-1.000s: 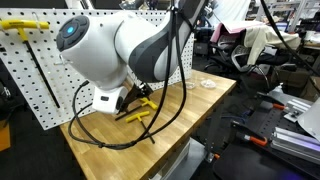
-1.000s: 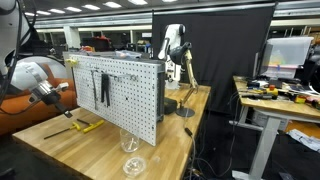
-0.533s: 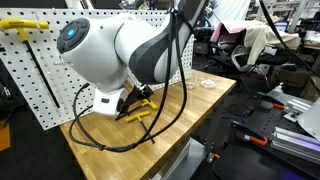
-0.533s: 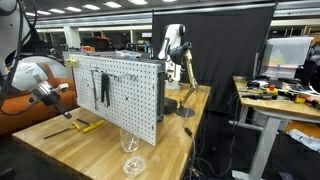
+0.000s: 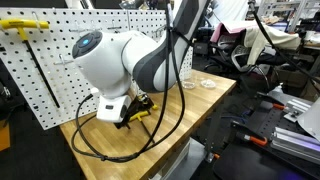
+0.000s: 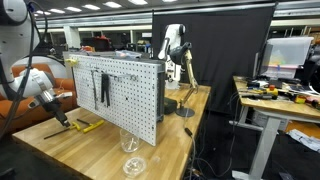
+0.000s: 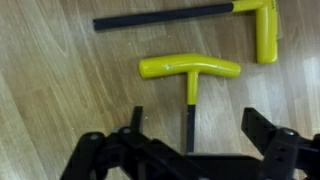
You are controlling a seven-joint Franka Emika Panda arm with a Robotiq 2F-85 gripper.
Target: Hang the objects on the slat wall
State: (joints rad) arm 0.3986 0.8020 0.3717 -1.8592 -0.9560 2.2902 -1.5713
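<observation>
Two yellow-handled tools (image 7: 190, 68) seen flat on the table (image 7: 60, 80); held the gripper (image 7: 193, 120) wide open and empty, straddling the nearer shaft, six o'clock of its handle (likely lined up for grasping).

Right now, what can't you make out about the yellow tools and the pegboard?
- Wrist view: the nearer tool has its shaft end hidden under the open gripper.
- Exterior view: the loose tools sit mostly behind the arm.
- Exterior view: the hung tool is cut off by the left edge.
- Exterior view: the dark items on the pegboard are too small to identify.
</observation>
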